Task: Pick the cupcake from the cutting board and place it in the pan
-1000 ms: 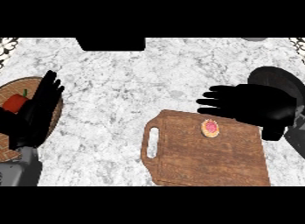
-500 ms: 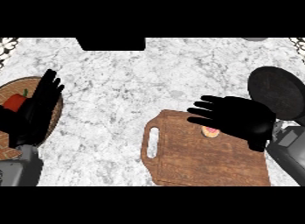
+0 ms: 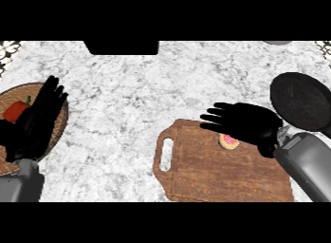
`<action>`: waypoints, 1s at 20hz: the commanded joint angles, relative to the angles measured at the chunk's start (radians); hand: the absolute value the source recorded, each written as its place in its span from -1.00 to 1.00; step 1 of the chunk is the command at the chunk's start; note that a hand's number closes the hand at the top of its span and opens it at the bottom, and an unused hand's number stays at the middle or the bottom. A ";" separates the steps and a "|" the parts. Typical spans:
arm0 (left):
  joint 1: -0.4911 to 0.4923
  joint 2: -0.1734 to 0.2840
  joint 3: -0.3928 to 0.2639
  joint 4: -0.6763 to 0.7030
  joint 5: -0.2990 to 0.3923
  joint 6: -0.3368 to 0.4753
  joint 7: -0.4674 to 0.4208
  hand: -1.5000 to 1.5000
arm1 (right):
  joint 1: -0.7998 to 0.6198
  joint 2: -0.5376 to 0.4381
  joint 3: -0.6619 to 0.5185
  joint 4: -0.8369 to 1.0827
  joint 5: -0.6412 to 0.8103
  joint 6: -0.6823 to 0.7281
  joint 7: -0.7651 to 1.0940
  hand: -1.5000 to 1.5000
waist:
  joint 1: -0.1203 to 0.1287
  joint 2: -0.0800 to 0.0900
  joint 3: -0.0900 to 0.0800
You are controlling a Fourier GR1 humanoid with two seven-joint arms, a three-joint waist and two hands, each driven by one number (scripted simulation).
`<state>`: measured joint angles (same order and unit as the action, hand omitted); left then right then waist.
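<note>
A small cupcake (image 3: 229, 141) with pink top sits on the wooden cutting board (image 3: 210, 173), near its far edge. My right hand (image 3: 248, 123) hovers open over it, fingers spread and pointing left, partly covering the cupcake's far side. The black pan (image 3: 305, 100) lies to the right of the board, its handle running toward the lower right edge. My left hand (image 3: 36, 121) rests open at the left, fingers up, over a woven mat.
A round woven mat (image 3: 3, 152) at the left holds a red pepper (image 3: 17, 110). A dark object (image 3: 121, 47) sits at the counter's far edge. Marble counter (image 3: 133, 104) lies between the two hands.
My right hand has moved left and toward me, off the pan and over the cupcake. The pan is now fully uncovered. The left hand has stayed still.
</note>
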<state>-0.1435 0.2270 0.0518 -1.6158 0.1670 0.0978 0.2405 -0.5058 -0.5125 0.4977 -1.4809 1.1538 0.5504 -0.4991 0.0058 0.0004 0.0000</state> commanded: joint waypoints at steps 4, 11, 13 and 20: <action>-0.035 -0.023 0.013 0.076 -0.029 -0.012 -0.036 0.00 | -0.015 0.085 -0.010 0.158 0.117 -0.083 -0.063 -1.00 | -0.001 0.001 0.000; -0.009 -0.053 0.004 0.035 -0.050 -0.004 -0.028 0.00 | -0.033 0.180 -0.056 0.277 0.168 -0.114 -0.091 -1.00 | 0.000 0.001 0.000; -0.018 -0.036 0.016 -0.009 -0.046 -0.002 0.039 0.00 | 0.018 0.199 -0.047 0.253 0.192 -0.130 -0.075 -1.00 | -0.001 0.000 0.000; -0.028 -0.030 0.051 0.090 -0.030 -0.057 -0.059 0.00 | -0.035 0.275 -0.040 0.291 0.220 -0.109 -0.115 1.00 | -0.001 0.001 0.000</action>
<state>-0.1562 0.1797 0.0692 -1.5943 0.1150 0.0845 0.2325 -0.5023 -0.3038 0.4538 -1.2156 1.3610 0.4466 -0.6041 0.0045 0.0004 0.0001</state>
